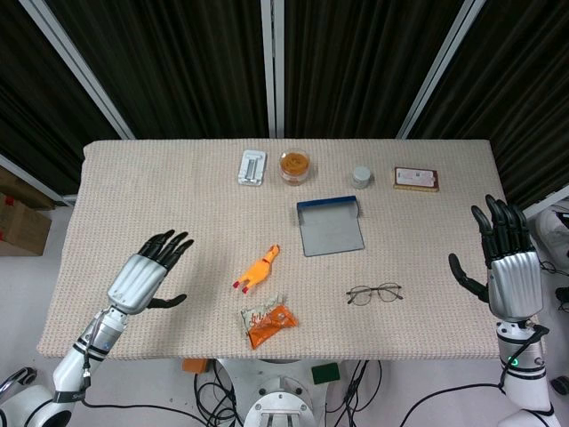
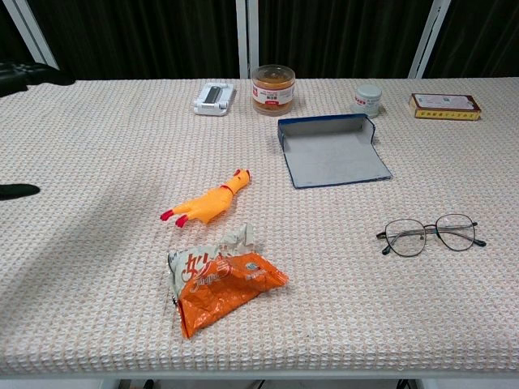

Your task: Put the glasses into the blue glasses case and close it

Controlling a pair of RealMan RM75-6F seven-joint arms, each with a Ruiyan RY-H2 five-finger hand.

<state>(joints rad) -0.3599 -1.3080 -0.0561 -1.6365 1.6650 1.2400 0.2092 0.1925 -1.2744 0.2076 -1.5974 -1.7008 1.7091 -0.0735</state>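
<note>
The thin-rimmed glasses (image 1: 374, 293) (image 2: 430, 233) lie on the cloth at the front right, arms folded out behind. The blue glasses case (image 1: 331, 226) (image 2: 331, 150) sits open behind them near mid-table, its grey inside facing up. My right hand (image 1: 507, 258) hovers open at the table's right edge, well to the right of the glasses. My left hand (image 1: 149, 271) hovers open over the front left; only its dark fingertips (image 2: 20, 191) enter the chest view's left edge. Neither hand holds anything.
A yellow rubber chicken (image 1: 258, 269) (image 2: 208, 204) and an orange snack packet (image 1: 268, 322) (image 2: 220, 282) lie front centre. Along the back stand a white clip-like object (image 1: 252, 167), an amber jar (image 1: 295, 165), a small white pot (image 1: 361, 176) and a flat brown box (image 1: 416, 178).
</note>
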